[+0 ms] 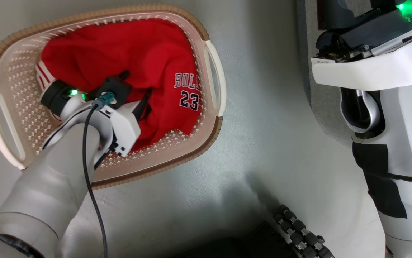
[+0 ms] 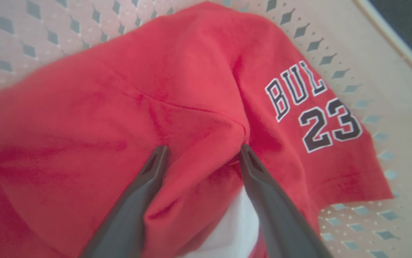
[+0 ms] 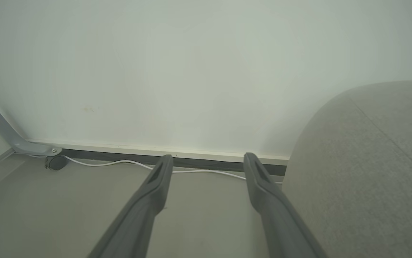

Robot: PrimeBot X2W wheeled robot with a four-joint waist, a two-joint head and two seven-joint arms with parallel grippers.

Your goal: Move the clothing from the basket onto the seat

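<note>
Inside basket (image 1: 84, 16), rumpled red clothing (image 1: 137, 53) numbered 23, left gripper (image 2: 202, 152) and right gripper (image 3: 208, 161) released

Quantities in view:
- One basket (image 1: 155, 172) is presenting two white handles (image 1: 214, 77).
- The clothing (image 1: 137, 53) is lying as one red heap, showing one printed number and one striped trim. The garment count cannot be told.
- Two grippers are showing, the left gripper (image 2: 202, 150) and the right gripper (image 3: 209, 157), each presenting two dark fingers (image 3: 148, 200).
- One seat (image 3: 363, 172), one white cable (image 3: 119, 163) and one caster (image 3: 56, 163) are showing.
</note>
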